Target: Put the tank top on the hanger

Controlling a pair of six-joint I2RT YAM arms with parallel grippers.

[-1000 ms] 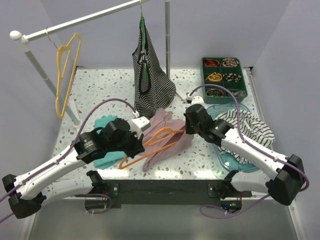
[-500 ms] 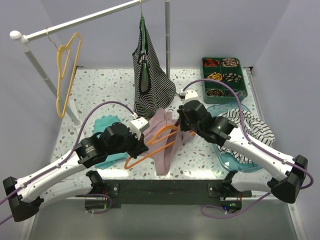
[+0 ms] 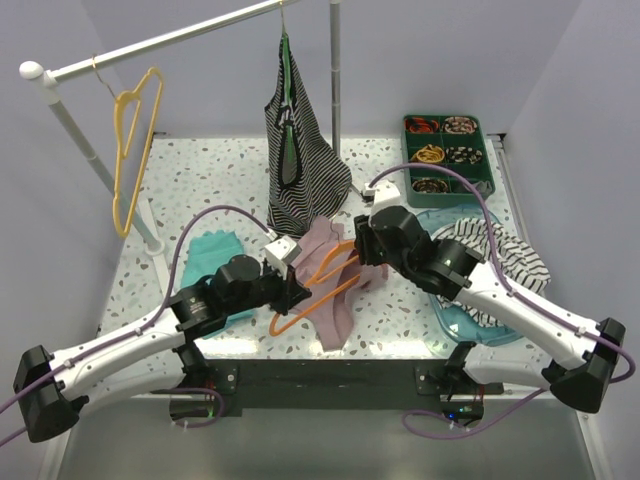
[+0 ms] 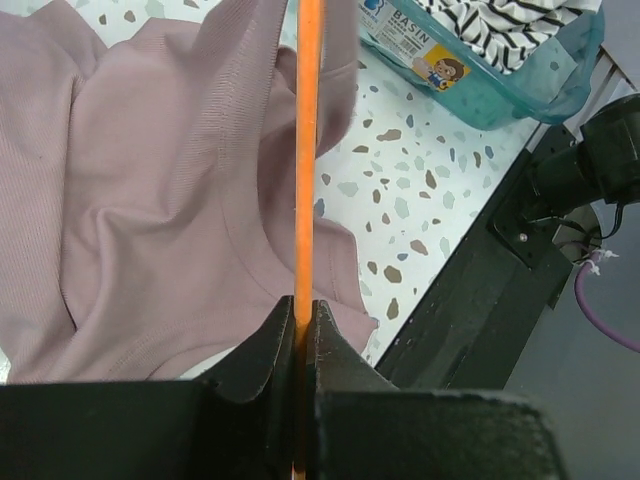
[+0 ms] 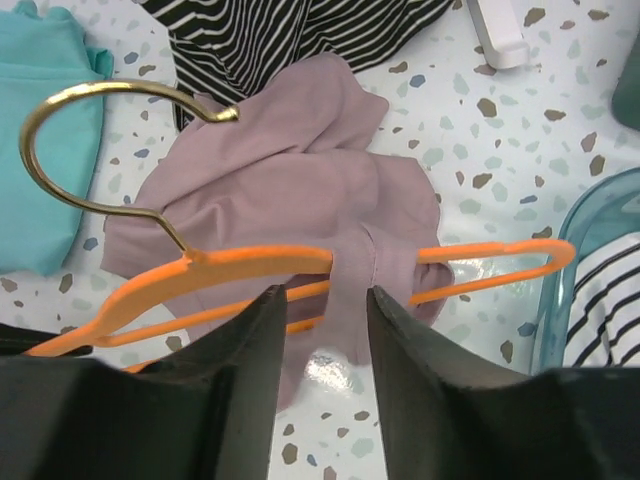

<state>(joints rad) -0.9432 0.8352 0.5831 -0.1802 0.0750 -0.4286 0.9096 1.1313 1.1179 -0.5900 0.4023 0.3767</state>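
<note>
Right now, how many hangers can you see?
3: a yellow hanger on the rail, a green hanger inside the hanging striped top, an orange hanger over the table. Others may be hidden.

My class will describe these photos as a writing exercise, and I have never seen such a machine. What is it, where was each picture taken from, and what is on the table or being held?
These are two white-and-black robot arms bolted at the near edge of a speckled table. The wide picture looks down from above and behind them. The other two come from a camera on each wrist.

The left hand is shut on a thin bright orange plastic hanger. The right hand is open, and between its fingers a strap of the dusty pink tank top lies over the hanger.

Also there are a flat teal cloth, a green sorting tray, and a black-and-white striped top and a yellow hanger on a white rail.
</note>
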